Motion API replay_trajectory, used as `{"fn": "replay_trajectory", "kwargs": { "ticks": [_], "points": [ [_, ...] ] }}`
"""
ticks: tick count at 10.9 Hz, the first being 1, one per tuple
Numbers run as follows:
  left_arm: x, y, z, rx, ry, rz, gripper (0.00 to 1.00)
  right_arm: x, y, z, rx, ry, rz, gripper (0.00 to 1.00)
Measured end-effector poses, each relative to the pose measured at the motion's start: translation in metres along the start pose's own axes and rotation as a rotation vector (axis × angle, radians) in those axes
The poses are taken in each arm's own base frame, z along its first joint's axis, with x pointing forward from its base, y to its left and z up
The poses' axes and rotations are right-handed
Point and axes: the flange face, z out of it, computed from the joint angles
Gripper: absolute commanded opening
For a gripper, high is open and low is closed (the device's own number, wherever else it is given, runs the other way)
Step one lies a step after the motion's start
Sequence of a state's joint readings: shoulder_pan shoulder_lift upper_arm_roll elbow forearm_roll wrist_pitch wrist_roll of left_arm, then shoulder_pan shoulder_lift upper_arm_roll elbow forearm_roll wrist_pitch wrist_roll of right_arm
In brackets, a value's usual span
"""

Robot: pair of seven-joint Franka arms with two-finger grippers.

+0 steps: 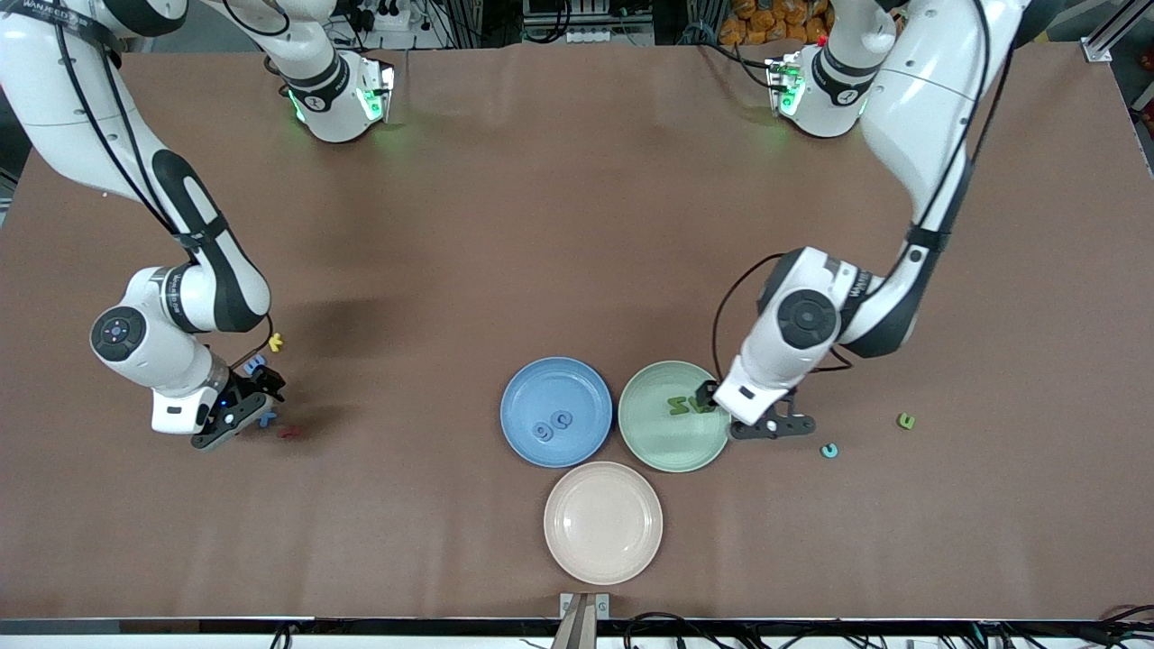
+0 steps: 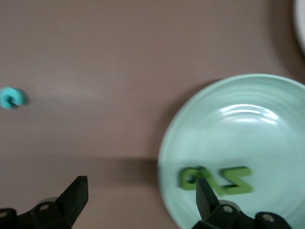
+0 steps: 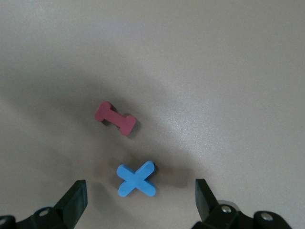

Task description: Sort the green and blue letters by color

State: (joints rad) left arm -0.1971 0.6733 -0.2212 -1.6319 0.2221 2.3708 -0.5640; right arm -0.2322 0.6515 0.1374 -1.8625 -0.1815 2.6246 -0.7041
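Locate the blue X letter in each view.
Front view: blue X on the table beside the right tool, toward the right arm's end.
Left wrist view: not in it.
Right wrist view: X between the open fingers.
Shared landmark: the red letter beside it.

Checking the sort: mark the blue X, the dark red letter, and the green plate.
blue X [image 3: 137, 179], right wrist view, on the crossing of its two strokes.
dark red letter [image 3: 115, 118], right wrist view, on its middle bar.
green plate [image 1: 663, 446], front view, on a bare part of its floor.
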Motion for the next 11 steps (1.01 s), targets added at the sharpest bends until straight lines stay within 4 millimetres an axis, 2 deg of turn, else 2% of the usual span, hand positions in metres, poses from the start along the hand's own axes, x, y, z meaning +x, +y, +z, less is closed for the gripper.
{"fn": "replay_trajectory", "kwargs": {
  "ticks": [3, 5, 6, 8, 9, 11],
  "points": [
    [0.026, -0.079, -0.007, -0.001, -0.018, 0.113, 1.00, 0.005, 0.002, 0.004, -0.002, 0.009, -0.010, 1.00],
    [0.034, -0.128, -0.001, 0.028, -0.024, 0.235, 1.00, 0.005, 0.002, 0.005, -0.001, 0.008, -0.010, 1.00],
    [0.037, -0.155, 0.001, 0.044, -0.029, 0.307, 1.00, 0.005, 0.002, 0.006, 0.000, 0.008, -0.010, 0.96],
    [0.041, -0.205, 0.004, 0.046, -0.043, 0.437, 1.00, 0.004, 0.001, 0.008, 0.002, 0.006, -0.009, 0.14],
    [0.043, -0.228, 0.006, 0.045, -0.049, 0.491, 1.00, 0.004, 0.002, 0.009, 0.004, 0.005, -0.009, 0.00],
    [0.040, -0.268, 0.016, 0.037, -0.035, 0.563, 1.00, 0.003, 0.002, 0.009, 0.003, 0.007, -0.007, 0.00]
  ]
}}
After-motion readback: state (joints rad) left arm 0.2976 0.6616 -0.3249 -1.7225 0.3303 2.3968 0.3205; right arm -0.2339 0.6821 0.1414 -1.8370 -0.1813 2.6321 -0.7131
